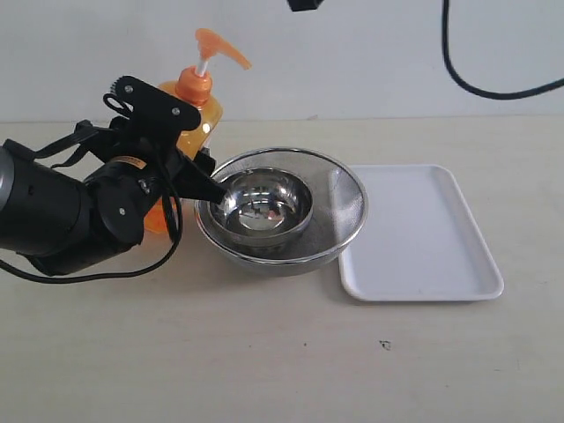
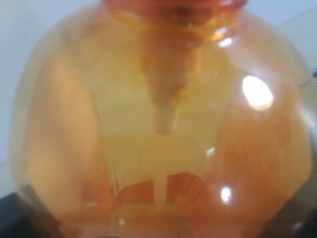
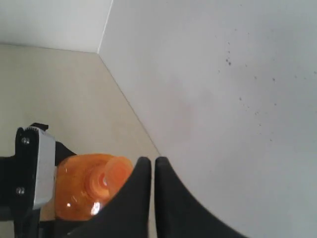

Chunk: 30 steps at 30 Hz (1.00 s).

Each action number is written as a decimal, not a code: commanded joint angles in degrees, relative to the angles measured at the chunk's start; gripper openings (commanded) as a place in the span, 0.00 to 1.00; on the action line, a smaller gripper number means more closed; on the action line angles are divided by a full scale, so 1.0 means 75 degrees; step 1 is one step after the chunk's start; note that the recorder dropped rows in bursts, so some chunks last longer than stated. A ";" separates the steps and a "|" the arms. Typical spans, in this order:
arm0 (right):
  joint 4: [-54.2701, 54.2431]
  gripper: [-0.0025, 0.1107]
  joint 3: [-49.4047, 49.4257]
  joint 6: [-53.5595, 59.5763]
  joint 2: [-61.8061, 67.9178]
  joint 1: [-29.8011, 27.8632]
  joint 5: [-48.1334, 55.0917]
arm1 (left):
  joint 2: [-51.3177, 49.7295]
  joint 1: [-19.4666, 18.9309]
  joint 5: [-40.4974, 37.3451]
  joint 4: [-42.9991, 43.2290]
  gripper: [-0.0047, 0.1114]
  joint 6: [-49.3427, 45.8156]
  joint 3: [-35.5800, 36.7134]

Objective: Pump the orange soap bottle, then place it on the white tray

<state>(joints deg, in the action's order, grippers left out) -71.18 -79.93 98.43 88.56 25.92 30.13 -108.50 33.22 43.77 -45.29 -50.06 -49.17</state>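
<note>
Exterior view shows the soap bottle [image 1: 210, 113] tilted at the left, just behind and beside a steel mesh strainer [image 1: 348, 198], with the left end effector [image 1: 189, 167] wrapped around its body in what looks like a firm hold. The left wrist view is filled by the orange bottle wall, with dark finger edges at the lower corners. In the right wrist view the right end effector [image 3: 153, 161] has its fingers drawn almost together with nothing between them. It is still well to the right of the pump head [image 1: 216, 44]. The step in hand is judged to be the pump. It calls for the closed fingers to press straight down on the flat top of the pump head, centred over the stem so they do not slide off the sloping spout, while the left arm steadies the bottle. The spout points towards the strainer, but whether it overhangs the rim cannot be told. A smaller steel bowl [image 1: 264, 203] nests inside the strainer, and both look empty. The bottle holds orange liquid, though its level is hard to read. The white tray [image 1: 423, 238] lies flat at the right, bare, its left edge tucked against the strainer.
</note>
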 commanded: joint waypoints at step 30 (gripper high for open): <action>-0.0107 0.02 -0.1438 -0.0730 0.1954 0.0367 0.0382 | 0.0102 -0.0012 0.0050 0.0171 0.08 -0.0123 -0.0113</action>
<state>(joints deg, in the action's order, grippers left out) -71.87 -90.24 93.43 102.70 28.62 32.39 -108.50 33.22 41.54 -45.07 -50.23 -49.26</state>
